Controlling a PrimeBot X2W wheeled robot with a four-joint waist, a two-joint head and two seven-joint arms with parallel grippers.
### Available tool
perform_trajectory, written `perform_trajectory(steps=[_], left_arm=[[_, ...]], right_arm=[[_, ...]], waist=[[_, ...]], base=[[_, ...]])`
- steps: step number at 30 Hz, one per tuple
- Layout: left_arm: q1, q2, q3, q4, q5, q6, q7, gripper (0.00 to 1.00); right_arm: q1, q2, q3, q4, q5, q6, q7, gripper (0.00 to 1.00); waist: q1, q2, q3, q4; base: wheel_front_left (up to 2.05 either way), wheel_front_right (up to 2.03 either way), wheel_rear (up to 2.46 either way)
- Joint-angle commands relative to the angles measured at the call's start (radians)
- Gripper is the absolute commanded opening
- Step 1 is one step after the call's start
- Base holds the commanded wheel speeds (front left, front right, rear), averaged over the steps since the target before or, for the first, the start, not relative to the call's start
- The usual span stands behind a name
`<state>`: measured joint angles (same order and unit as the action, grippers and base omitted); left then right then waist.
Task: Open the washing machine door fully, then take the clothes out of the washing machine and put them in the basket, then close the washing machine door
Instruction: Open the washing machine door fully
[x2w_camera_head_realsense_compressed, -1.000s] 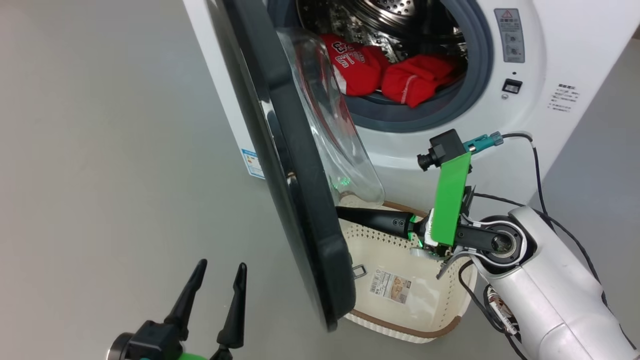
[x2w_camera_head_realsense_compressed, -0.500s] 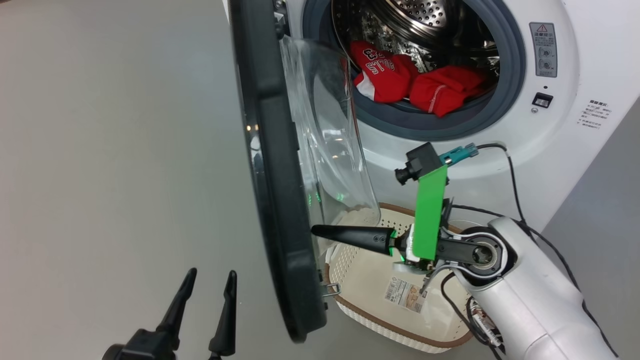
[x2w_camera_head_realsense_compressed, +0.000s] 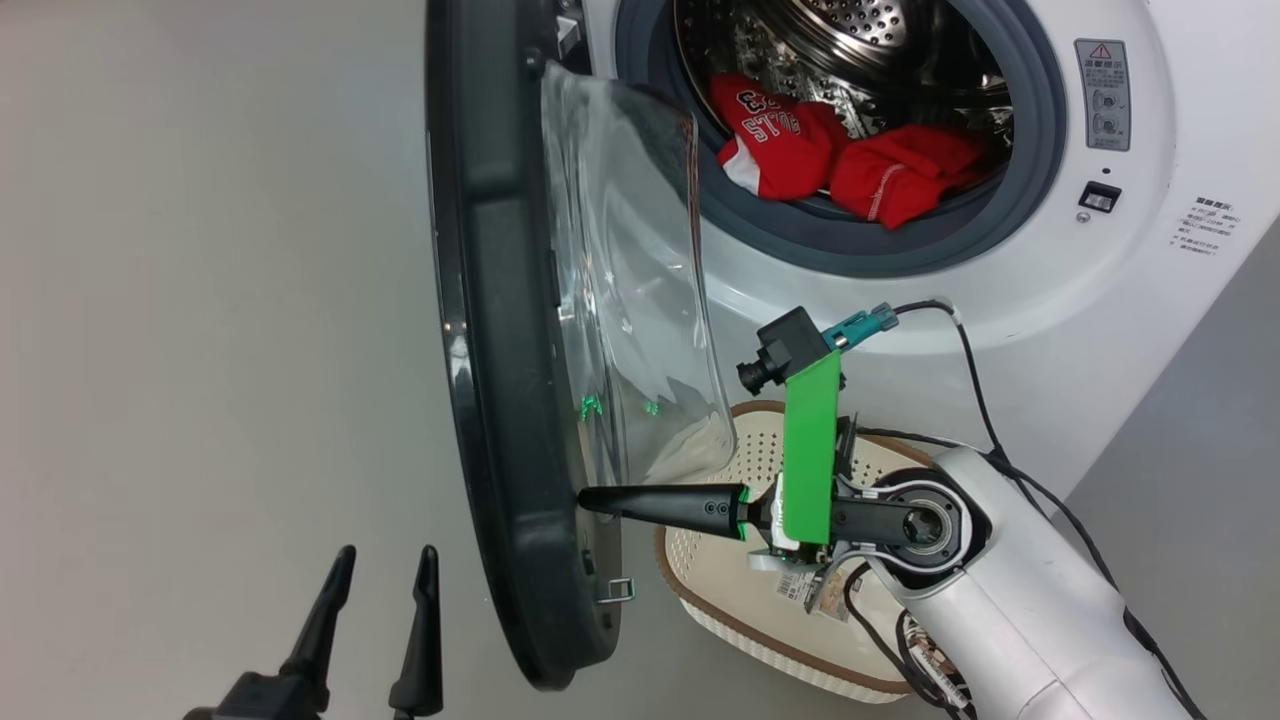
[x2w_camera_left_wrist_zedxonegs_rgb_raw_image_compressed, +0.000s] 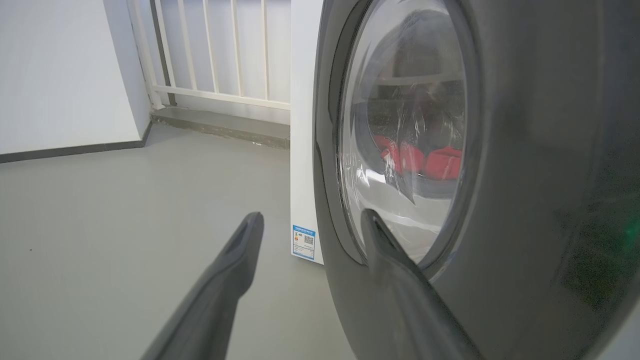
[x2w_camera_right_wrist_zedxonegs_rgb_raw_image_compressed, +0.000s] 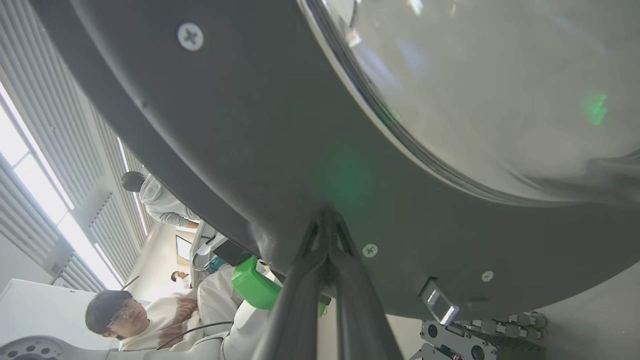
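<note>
The washing machine door (x2w_camera_head_realsense_compressed: 490, 350) stands swung out, edge-on to the head view, its glass bowl (x2w_camera_head_realsense_compressed: 630, 290) bulging toward the washing machine (x2w_camera_head_realsense_compressed: 1000, 300). My right gripper (x2w_camera_head_realsense_compressed: 585, 498) is shut, empty, and its tips touch the door's inner black rim (x2w_camera_right_wrist_zedxonegs_rgb_raw_image_compressed: 250, 125) below the glass. Both red clothes lie in the drum: the lettered jersey (x2w_camera_head_realsense_compressed: 775, 135) and a second garment (x2w_camera_head_realsense_compressed: 900, 175). The basket (x2w_camera_head_realsense_compressed: 720, 600) sits on the floor under my right arm. My left gripper (x2w_camera_head_realsense_compressed: 380, 565) is open at the lower left, on the door's outer side (x2w_camera_left_wrist_zedxonegs_rgb_raw_image_compressed: 525, 150).
Grey floor (x2w_camera_head_realsense_compressed: 200, 300) lies to the left of the door. A door latch hook (x2w_camera_head_realsense_compressed: 615, 590) sticks out near the door's bottom edge. White railing (x2w_camera_left_wrist_zedxonegs_rgb_raw_image_compressed: 220, 50) and a wall stand behind the machine. Three people (x2w_camera_right_wrist_zedxonegs_rgb_raw_image_compressed: 135, 320) (x2w_camera_right_wrist_zedxonegs_rgb_raw_image_compressed: 155, 200) are behind the robot.
The door has swung further out, with my shut right gripper moving left against its inner rim. The head camera has shifted too, and my left gripper sits lower in that view.
</note>
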<state>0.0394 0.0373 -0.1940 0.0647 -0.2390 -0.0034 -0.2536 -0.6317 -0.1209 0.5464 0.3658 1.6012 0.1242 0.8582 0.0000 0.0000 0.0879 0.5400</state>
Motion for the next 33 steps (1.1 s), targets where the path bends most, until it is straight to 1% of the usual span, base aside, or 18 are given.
perform_trajectory(steps=[1, 20, 26, 27, 28, 29, 30, 31, 32, 33], left_arm=[[-0.009, 0.013, 0.037, -0.031, -0.001, 0.007, -0.008, 1.0], [-0.004, 0.013, 0.053, -0.043, 0.001, 0.011, -0.008, 1.0], [-0.007, 0.013, 0.057, -0.036, -0.005, 0.008, -0.008, 1.0], [-0.007, 0.013, 0.058, -0.034, -0.006, 0.007, -0.008, 1.0], [-0.007, 0.013, 0.058, -0.031, -0.006, 0.005, -0.008, 1.0], [-0.007, 0.013, 0.059, -0.028, -0.006, 0.004, -0.008, 1.0], [-0.008, 0.013, 0.059, -0.026, -0.005, 0.002, -0.008, 1.0], [-0.008, 0.013, 0.059, -0.023, -0.004, 0.0, -0.008, 1.0], [-0.008, 0.013, 0.06, -0.022, -0.002, -0.001, -0.008, 1.0], [-0.009, 0.013, 0.061, -0.02, -0.001, -0.003, -0.008, 1.0]], right_arm=[[-0.01, 0.037, 0.021, -0.024, -0.011, 0.007, 0.005, 0.0], [-0.017, 0.055, 0.03, -0.017, -0.009, 0.007, 0.008, 0.0], [-0.006, 0.043, 0.027, -0.019, -0.03, 0.007, -0.008, 0.0], [-0.002, 0.039, 0.026, -0.019, -0.034, 0.007, -0.014, 0.07], [0.002, 0.035, 0.024, -0.018, -0.039, 0.007, -0.02, 0.23], [0.006, 0.03, 0.024, -0.018, -0.043, 0.007, -0.025, 0.37], [0.011, 0.025, 0.024, -0.018, -0.049, 0.007, -0.03, 0.46], [0.015, 0.018, 0.026, -0.02, -0.057, 0.007, -0.036, 0.84], [0.021, 0.011, 0.027, -0.022, -0.064, 0.007, -0.043, 1.0], [0.026, 0.006, 0.028, -0.022, -0.068, 0.007, -0.049, 1.0]], waist=[[0.0, 0.0, 0.001, 0.001], [0.0, 0.0, 0.0, 0.002], [0.0, 0.0, -0.007, 0.0], [0.0, 0.0, -0.009, -0.001], [0.0, 0.0, -0.011, -0.001], [0.0, 0.0, -0.012, -0.002], [0.0, 0.0, -0.014, -0.002], [0.0, 0.0, -0.015, -0.003], [0.0, 0.0, -0.016, -0.003], [0.0, 0.0, -0.017, -0.004]], base=[[0.0, 0.0, 0.0], [0.0, 0.0, 0.0], [0.0, 0.0, 0.0], [0.0, 0.0, 0.0], [0.0, 0.0, 0.0], [0.0, 0.0, 0.0], [0.0, 0.0, 0.0], [0.0, 0.0, 0.0], [0.0, 0.0, 0.0], [0.0, 0.0, 0.0]])
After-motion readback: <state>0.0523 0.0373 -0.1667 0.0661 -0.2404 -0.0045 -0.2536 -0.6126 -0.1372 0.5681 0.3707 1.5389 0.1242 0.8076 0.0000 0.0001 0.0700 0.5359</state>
